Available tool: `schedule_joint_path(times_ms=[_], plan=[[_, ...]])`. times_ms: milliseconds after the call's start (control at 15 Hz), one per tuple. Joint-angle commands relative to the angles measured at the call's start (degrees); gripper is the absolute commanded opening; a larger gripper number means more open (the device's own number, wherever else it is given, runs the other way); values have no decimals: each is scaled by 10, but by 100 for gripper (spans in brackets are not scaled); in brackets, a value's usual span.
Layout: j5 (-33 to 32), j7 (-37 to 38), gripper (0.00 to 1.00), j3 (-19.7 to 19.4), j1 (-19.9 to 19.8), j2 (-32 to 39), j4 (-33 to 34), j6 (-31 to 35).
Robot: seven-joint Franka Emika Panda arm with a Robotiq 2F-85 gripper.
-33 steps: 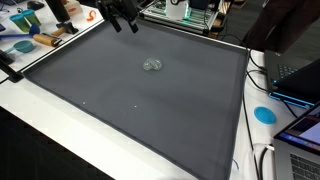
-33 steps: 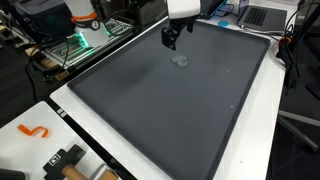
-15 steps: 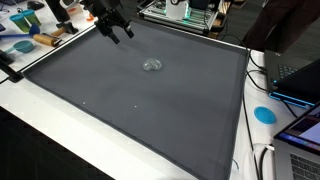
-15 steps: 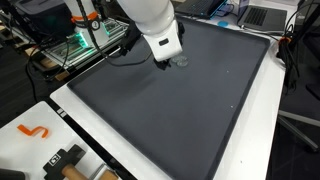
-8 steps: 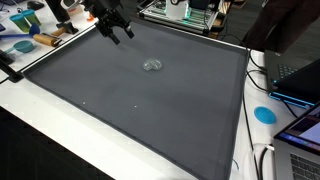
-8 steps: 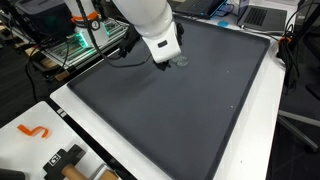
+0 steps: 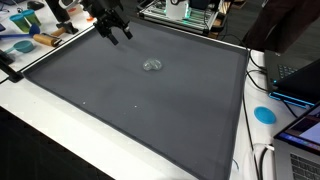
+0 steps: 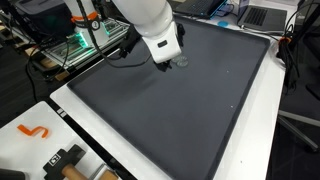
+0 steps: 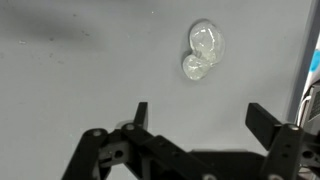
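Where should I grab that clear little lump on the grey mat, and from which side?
Probably from straight above: the clear lump lies low on the mat. It has two lobes in line, so close the jaws across its narrow width, near the middle. The gripper is open, wider than the lump.

Both exterior views: clear lump (image 7: 152,65) too small to tell shape or material. Wrist view: end effector (image 9: 198,112) body cut off by lower edge. In an exterior view it sits just beside the white arm (image 8: 150,20), itself cut off at top edge.
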Motion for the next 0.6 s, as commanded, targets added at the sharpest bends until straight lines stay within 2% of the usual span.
schedule_joint_path(times_ms=[0, 533], plan=[[14, 4, 100, 2, 1, 3, 0, 20], [-14, 79, 100, 8, 29, -5, 11, 59]])
